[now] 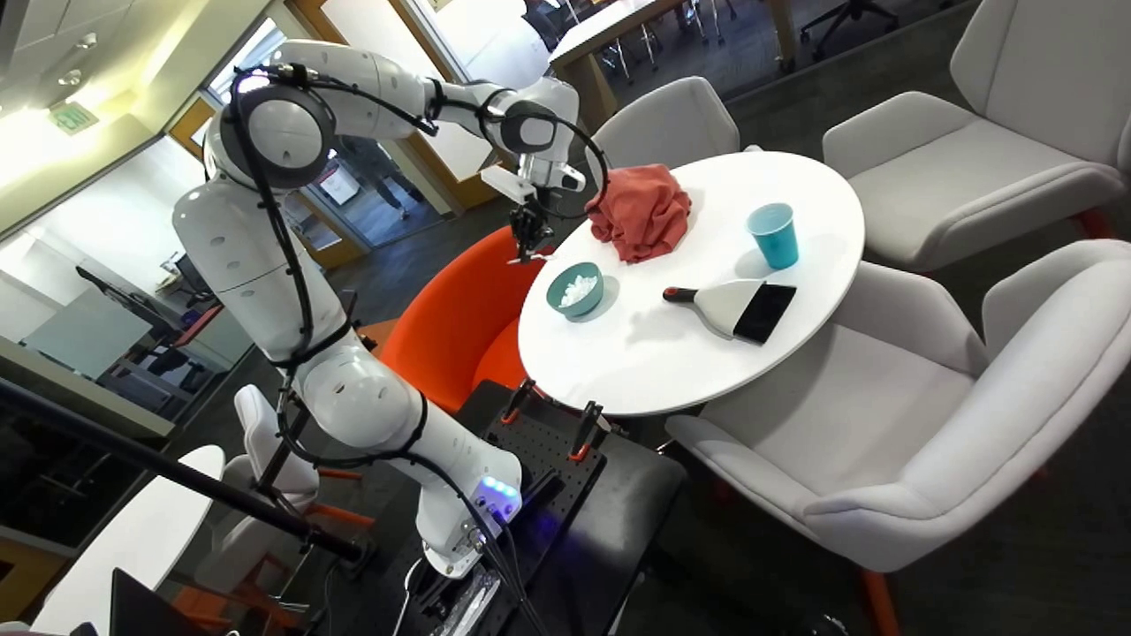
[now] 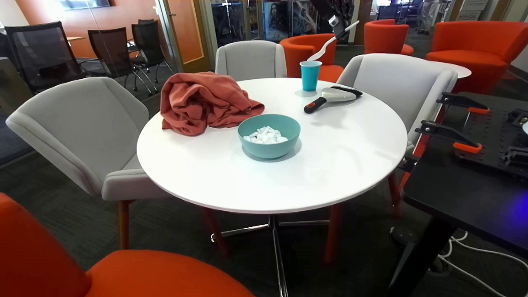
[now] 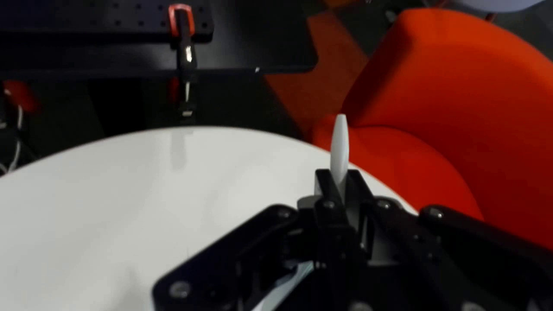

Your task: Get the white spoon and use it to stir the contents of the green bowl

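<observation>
Around a round white tabletop (image 1: 610,371), gray chairs (image 2: 78,128) and an orange chair (image 1: 459,300) stand on dark carpet (image 2: 82,218), with a black desk (image 1: 641,477) just beside one edge. Toward the edge by the orange chair sits the green bowl (image 2: 268,152), upright, holding white lumps (image 2: 265,135). A crumpled red cloth (image 2: 206,103) lies near it, close to the edge by a gray chair; a teal cup (image 1: 775,238) and a pale tool (image 1: 729,305) with a dark handle are toward the edge farthest from the orange chair. The robot arm (image 1: 362,411) in full appears only in an exterior view, its gripper (image 1: 528,254) hanging near the orange chair's edge of the tabletop. An orange wall (image 2: 128,14) shows only in an exterior view, where the gripper holds a white spoon (image 2: 324,49), tilted, above the tabletop; from that angle alone its lower end seems to meet the cup's rim. The wrist view shows the fingers (image 3: 357,186) pinched on the spoon up close.
</observation>
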`<state>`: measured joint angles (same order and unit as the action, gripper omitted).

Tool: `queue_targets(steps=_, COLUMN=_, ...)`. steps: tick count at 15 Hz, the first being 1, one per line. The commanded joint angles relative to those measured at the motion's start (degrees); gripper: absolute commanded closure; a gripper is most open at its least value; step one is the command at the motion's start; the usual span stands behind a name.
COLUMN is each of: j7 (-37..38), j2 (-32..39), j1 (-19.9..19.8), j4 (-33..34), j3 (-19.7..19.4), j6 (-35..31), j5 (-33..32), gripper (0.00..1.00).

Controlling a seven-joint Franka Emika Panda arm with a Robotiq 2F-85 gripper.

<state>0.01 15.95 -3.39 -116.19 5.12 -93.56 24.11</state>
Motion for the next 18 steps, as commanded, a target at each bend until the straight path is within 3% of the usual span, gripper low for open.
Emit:
queue_targets(steps=1, j7=6.8, j2=3.8, j1=2.9, j4=5.7, j3=-0.2, j6=11.6, j5=2.5, gripper=0.97)
queue_targets(steps=3, j7=10.6, j2=6.6, j1=4.7, j4=8.1, j3=-0.2, j6=14.8, j5=3.6, gripper=0.97)
queue_targets(steps=4, j7=7.0, j2=2.9, j1=4.5, j4=4.2, j3=-1.0, j6=11.3, j5=2.5, gripper=0.89)
queue_targets(steps=8, j7=8.8, j2=6.4, j1=5.8, j4=6.5, j3=-0.9, j6=12.4, j5=2.8, gripper=0.89)
queue_targets(steps=9, j7=8.9, j2=6.6, j1=5.7, j4=6.6, j3=-0.9, j6=12.5, j5=2.8, gripper=0.97)
queue_targets(steps=18, j7=28.0, j2=6.5, j1=6.5, j4=1.3, j3=-3.7, j6=9.3, j5=23.1, gripper=0.97)
